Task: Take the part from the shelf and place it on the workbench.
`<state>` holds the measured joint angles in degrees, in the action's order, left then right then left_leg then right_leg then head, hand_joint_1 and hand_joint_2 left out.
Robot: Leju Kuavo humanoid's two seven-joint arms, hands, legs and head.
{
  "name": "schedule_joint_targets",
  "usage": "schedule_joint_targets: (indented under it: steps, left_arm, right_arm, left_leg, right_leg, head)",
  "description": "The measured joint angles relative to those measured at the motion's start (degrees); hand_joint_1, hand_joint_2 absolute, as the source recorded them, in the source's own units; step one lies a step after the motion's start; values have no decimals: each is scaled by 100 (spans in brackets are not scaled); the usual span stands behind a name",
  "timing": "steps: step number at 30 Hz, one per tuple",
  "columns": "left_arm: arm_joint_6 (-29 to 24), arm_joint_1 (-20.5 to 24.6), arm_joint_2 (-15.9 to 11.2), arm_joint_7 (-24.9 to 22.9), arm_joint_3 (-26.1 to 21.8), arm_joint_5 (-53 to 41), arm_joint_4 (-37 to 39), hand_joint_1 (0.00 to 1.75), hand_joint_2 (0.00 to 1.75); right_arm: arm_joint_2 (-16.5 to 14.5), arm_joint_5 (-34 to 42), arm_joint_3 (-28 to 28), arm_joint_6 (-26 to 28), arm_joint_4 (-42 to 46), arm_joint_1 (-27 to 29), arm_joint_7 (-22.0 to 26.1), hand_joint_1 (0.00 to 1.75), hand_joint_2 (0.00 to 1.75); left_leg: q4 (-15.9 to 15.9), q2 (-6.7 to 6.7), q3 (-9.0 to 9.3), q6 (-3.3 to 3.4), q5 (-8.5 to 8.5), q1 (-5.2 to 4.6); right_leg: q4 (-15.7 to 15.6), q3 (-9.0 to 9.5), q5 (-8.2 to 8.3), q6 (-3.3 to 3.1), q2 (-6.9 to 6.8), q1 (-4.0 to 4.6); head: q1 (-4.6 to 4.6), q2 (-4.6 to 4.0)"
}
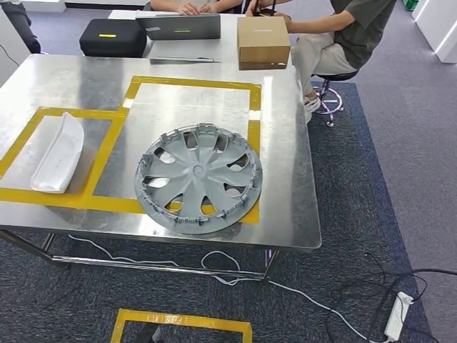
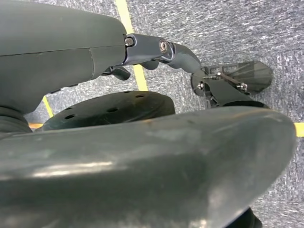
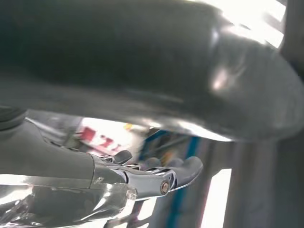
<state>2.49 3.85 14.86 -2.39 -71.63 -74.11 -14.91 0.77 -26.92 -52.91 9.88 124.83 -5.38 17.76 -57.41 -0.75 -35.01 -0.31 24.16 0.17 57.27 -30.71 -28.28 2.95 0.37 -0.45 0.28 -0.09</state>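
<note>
- I am letting my left hand (image 2: pixel 118 52) hang low beside me, its fingers (image 2: pixel 179 52) lying straight and apart with nothing in them; they are pointing over the grey floor (image 2: pixel 215 19) and a strip of floor tape (image 2: pixel 123 12).
- I am keeping my right hand (image 3: pixel 118 175) just as loose, its fingers (image 3: pixel 186 171) reaching out, slightly bent and holding nothing. That view is blurred, so I am not trusting what lies behind them.
- I am judging that both hands are hanging free because neither is carrying anything.
- The wheel cover (image 1: pixel 198 177) is lying flat, ribbed side up, on the surface (image 1: pixel 290 179) toward its near edge and right of centre. It is sitting inside the right frame of yellow tape (image 1: pixel 194 82), its near rim overlapping the tape, so I am reading the frame as the marked drop spot.
- The white part (image 1: pixel 58 153) is resting in the left frame, near the near left corner, well apart from the wheel cover.
- I cannot tell which of the two is my task's part; either way, both are lying on the surface, not on a shelf.
- Beyond the far edge a cardboard box (image 1: pixel 262 39), a laptop (image 1: pixel 181 26) and a black case (image 1: pixel 113 37) are standing, and a person (image 1: pixel 345 36) is sitting off the far right corner, clear of the frames.
</note>
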Motion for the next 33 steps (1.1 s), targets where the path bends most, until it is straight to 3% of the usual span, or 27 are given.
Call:
schedule_joint_targets:
  steps: [6,12,16,24,26,29,33]
  left_arm:
    - [-28,9,12,18,0,-33,0,0,0]
    - [-66,25,42,58,-7,47,0,0,0]
    - [52,32,96,315,-100,288,0,0,0]
    - [97,35,127,456,-213,381,0,0,0]
    - [98,35,127,494,-241,393,0,0,0]
    - [110,35,133,589,-271,467,0,0,0]
    - [65,50,166,509,-287,416,-2,0,0]
  right_arm:
    - [-814,1624,-836,1167,-602,472,112,0,0]
    - [-1406,1586,-1296,1434,-1302,664,-50,0,0]
    - [-1668,1284,-1477,1629,-1825,683,-519,0,0]
    - [-1864,1341,-1620,1763,-2584,725,-596,0,0]
    - [-1881,1338,-1617,1786,-2665,744,-833,0,0]
    - [-1900,1157,-1505,1824,-3028,874,-1731,0,0]
    - [-1906,276,-1292,1665,-3994,997,-2558,0,0]
  left_leg:
    - [1,-4,10,-3,12,0]
    - [2,0,24,-8,17,0]
    - [2,0,26,-8,18,1]
    - [3,0,28,-7,18,-4]
    - [3,0,28,-7,18,-3]
    - [3,-1,29,-5,19,-3]
    - [4,-1,33,-7,22,-3]
  right_leg:
    - [-1,7,-13,-4,-6,1]
    - [-1,16,-16,-6,0,0]
    - [-1,18,-18,-6,0,0]
    - [-1,19,-18,-4,1,-4]
    - [-1,20,-19,-4,0,-4]
    - [-1,25,-22,-2,-4,-3]
    - [-1,28,-23,-2,-1,-3]
  head:
    - [1,0]
    - [0,0]
    - [1,0]
    - [1,0]
    - [0,0]
    - [1,0]
    - [0,0]
